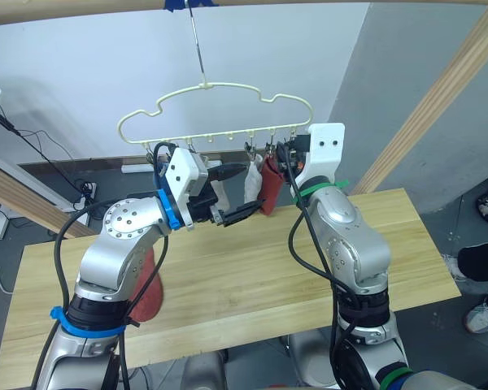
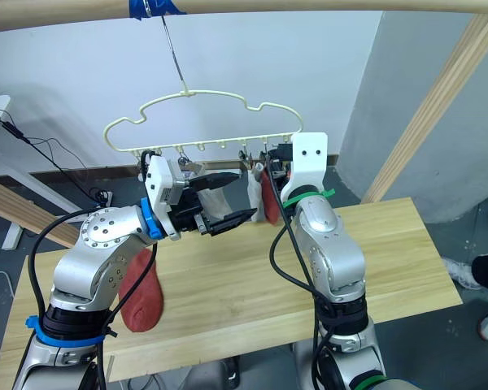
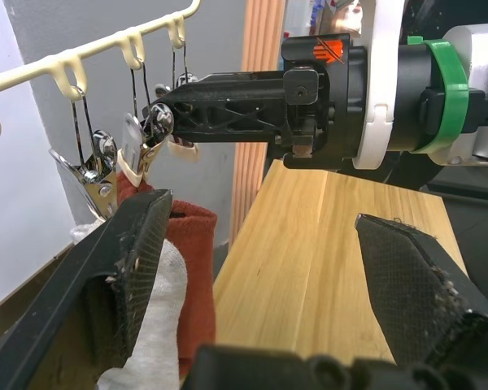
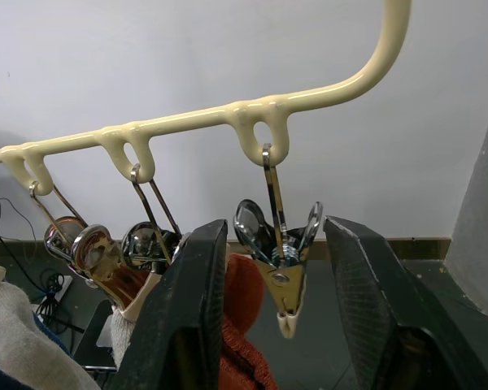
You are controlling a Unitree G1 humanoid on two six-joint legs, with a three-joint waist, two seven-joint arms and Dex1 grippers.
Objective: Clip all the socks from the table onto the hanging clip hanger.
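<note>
The surface (image 1: 252,276) of light wooden planks is seen across the lower part of the head views, with its far edge just below the raised arms and broad bare room left to the right and in the middle. One rust-red sock (image 2: 142,296) is laid near the left front part of the surface, partly hidden behind the left arm.

The clip hanger (image 1: 215,110) is hung by its long metal hook from a wooden rail (image 2: 309,6) marked with blue tape, above the far edge of the surface. A white or light grey sock (image 1: 250,185) and a second rust-red sock (image 1: 270,188) are hung from clips toward its right half; something dark blue is glimpsed among the clips at the left, but it cannot be made out.

The left arm is bent at the elbow and raised, and the left tool (image 1: 232,195) is pointed rightward at the hanging socks, its fingers spread wide with nothing between them. The right arm is lifted upright, and the right tool (image 4: 281,292) is brought up to the hanger's row, its fingers set apart on either side of an empty metal clip (image 4: 278,268) without pressing it.

A slanted wooden post (image 1: 439,97) stands at the right, cables lie on the floor at the left, and a person's shoes (image 1: 481,313) are seen at the right edge.
</note>
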